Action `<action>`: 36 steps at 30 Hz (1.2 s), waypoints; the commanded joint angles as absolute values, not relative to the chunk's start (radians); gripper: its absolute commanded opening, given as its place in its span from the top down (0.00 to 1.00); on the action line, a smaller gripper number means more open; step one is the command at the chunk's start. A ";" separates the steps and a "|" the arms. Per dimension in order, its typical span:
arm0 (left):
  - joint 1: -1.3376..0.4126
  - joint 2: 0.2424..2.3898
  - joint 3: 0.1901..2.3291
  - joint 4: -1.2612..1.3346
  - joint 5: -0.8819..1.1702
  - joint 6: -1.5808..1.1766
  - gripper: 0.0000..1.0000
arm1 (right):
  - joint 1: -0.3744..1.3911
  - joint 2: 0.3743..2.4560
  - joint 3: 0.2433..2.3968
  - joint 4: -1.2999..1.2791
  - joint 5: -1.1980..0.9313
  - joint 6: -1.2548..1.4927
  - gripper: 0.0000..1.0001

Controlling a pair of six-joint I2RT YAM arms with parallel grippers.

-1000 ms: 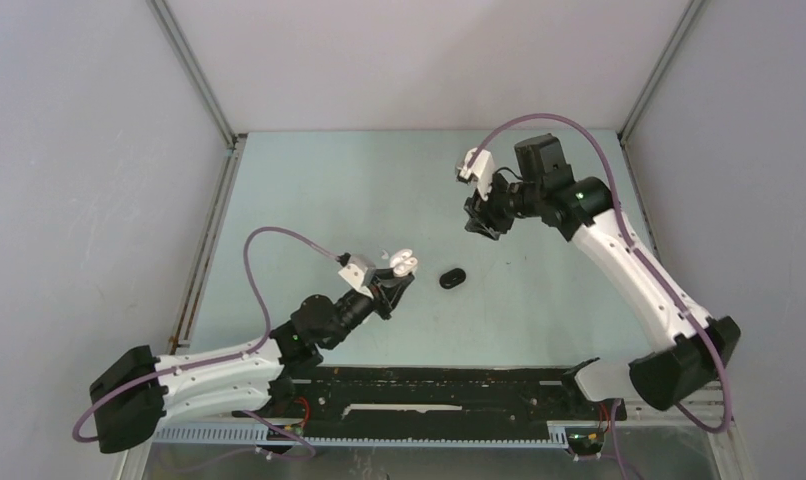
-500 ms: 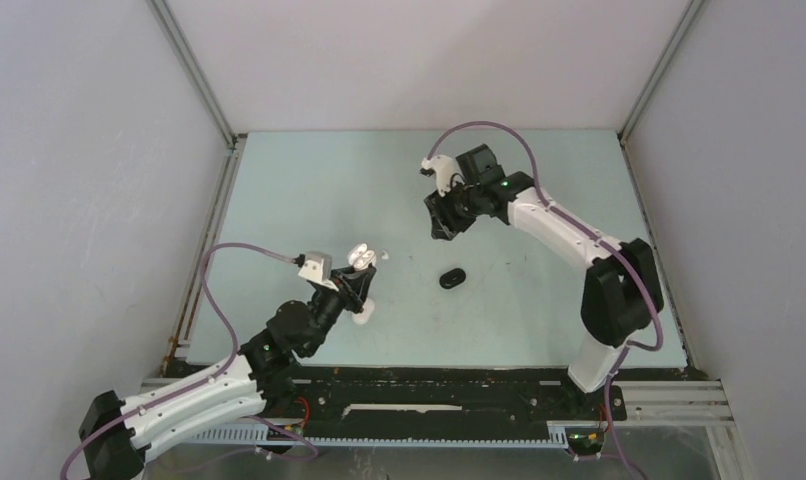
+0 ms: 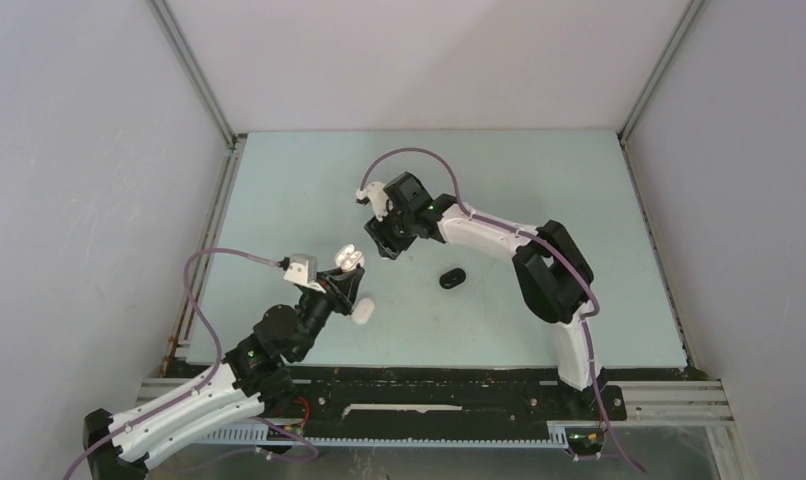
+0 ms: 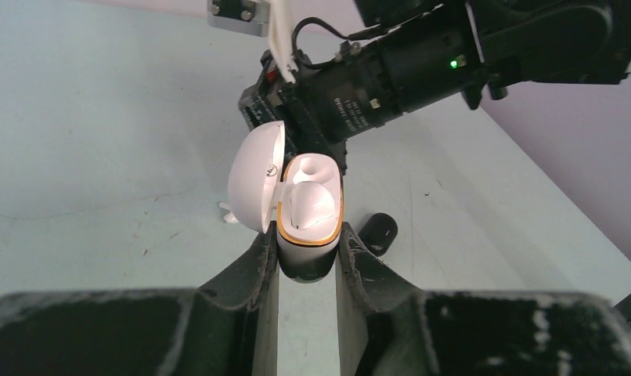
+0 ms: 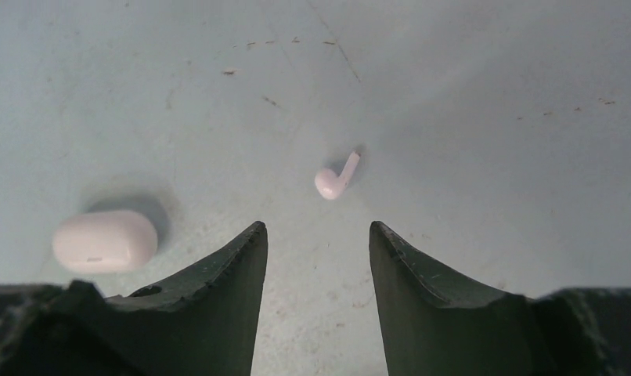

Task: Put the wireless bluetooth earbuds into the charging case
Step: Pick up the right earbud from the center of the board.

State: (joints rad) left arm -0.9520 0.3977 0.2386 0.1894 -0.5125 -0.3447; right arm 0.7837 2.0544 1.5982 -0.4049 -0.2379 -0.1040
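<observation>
- The right claw (image 5: 316, 229) has swung left across the table (image 3: 589, 170). It now hangs over the loose earbud (image 5: 336, 175), jaws apart with nothing between them.
- The left claw (image 4: 307, 241) has drawn back to the left. It is clamped on the open case (image 4: 310, 239) as before, with the lid tipped to the left.
- The black case (image 3: 452, 277) lies where it lay, to the right of both claws.
- A shut case (image 3: 362, 310), white, lies on the table just beside the left claw. A second ago the claw covered it.
- A seated earbud (image 4: 308, 202) fills the open case's near socket. Whether the far socket is filled is unclear.
- From above, the loose earbud cannot be made out by the right claw. In the left wrist view only a sliver shows past the lid.
</observation>
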 commanded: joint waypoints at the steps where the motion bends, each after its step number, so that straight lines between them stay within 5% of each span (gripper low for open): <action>1: -0.947 0.375 0.276 0.160 -0.535 -0.365 1.00 | 0.799 2.110 1.678 -0.355 -0.152 -0.039 0.46; 12: -0.946 0.351 0.270 0.141 -0.534 -0.370 1.00 | 0.828 2.265 1.847 -0.440 -0.079 -0.024 0.46; 30: -0.946 0.380 0.265 0.171 -0.515 -0.360 1.00 | 0.852 2.288 1.781 -0.488 -0.017 -0.053 0.53; 36: -0.946 0.383 0.266 0.178 -0.510 -0.360 1.00 | 0.848 2.254 1.719 -0.474 -0.036 -0.070 0.70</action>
